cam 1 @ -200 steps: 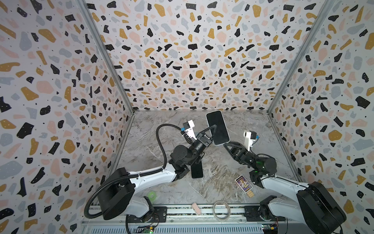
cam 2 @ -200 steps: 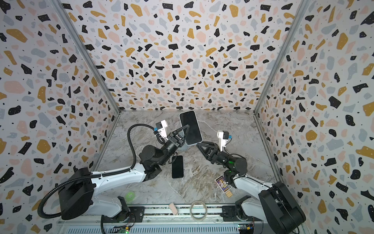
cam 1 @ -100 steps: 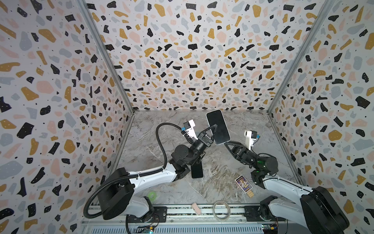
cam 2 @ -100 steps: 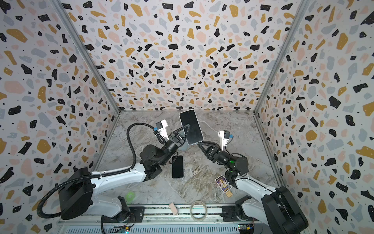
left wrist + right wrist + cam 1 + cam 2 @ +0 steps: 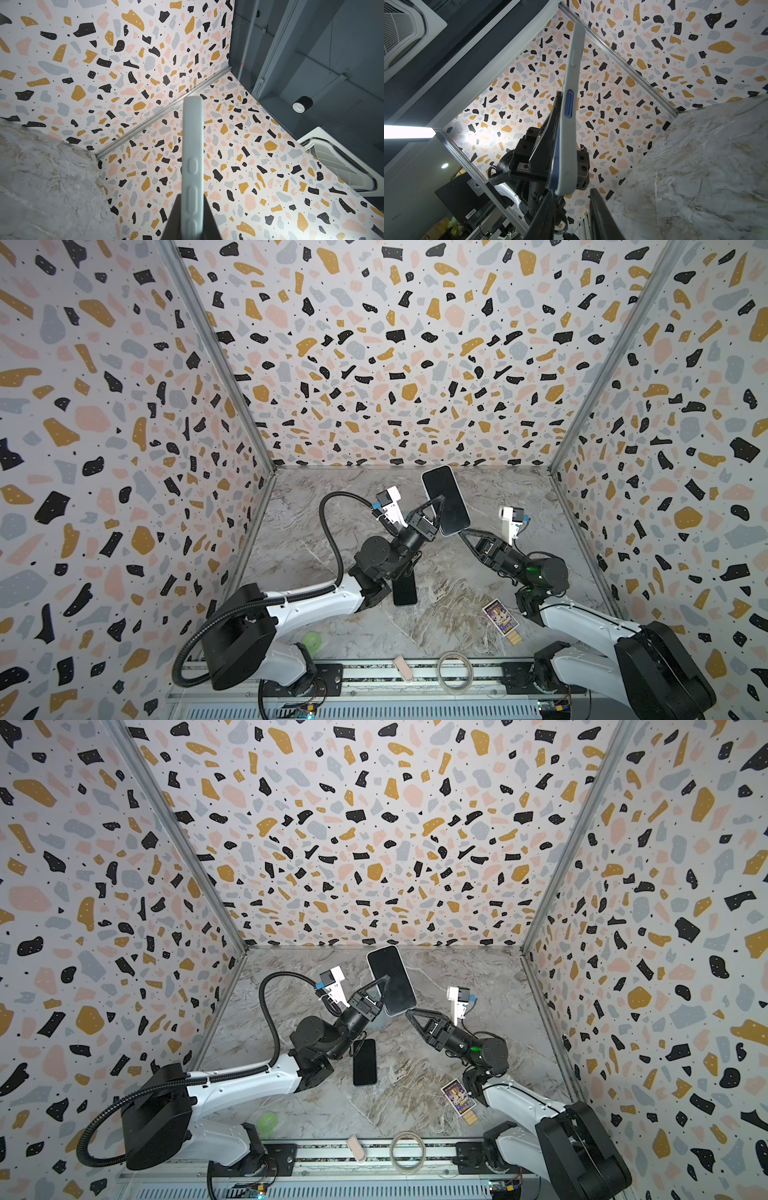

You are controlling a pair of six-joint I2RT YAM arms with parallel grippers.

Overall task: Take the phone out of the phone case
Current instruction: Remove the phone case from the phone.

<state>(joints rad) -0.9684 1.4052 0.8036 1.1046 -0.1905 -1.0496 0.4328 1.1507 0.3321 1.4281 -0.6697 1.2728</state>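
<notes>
Terrazzo-patterned panel walls [image 5: 395, 344] enclose a grey marble-look floor [image 5: 457, 614], above which two black-and-white arms meet in mid-air. The left arm holds up a dark-screened blue phone [image 5: 446, 499] seated in a pale grey-white soft phone case [image 5: 192, 155], screen towards the top views and well clear of the floor. The left gripper [image 5: 436, 508] is clamped across it, one finger on the glass and the other hidden behind, presumably on the case back. The right gripper [image 5: 571, 207] has its fingers [image 5: 600, 214] apart, straddling the phone's lower corner. One tip is at or just beside that corner; the other stands clear. A second black slab phone [image 5: 405, 591] lies flat under the left arm. Nearer the front are a purple printed card [image 5: 500, 616], a clear tape ring [image 5: 455, 670], a green ring [image 5: 311, 641] and a pink eraser [image 5: 403, 668]. The step in hand is judged to be seizing the case corner. The right fingers should close on the case lip alone, then peel it back from the screen. Because the left clamp pins phone and case together, only the free corner is likely to release first, and a loosened phone could fall. Against the view a second earlier, the phone and left arm are unchanged. The right gripper has edged slightly downward to the same corner.
</notes>
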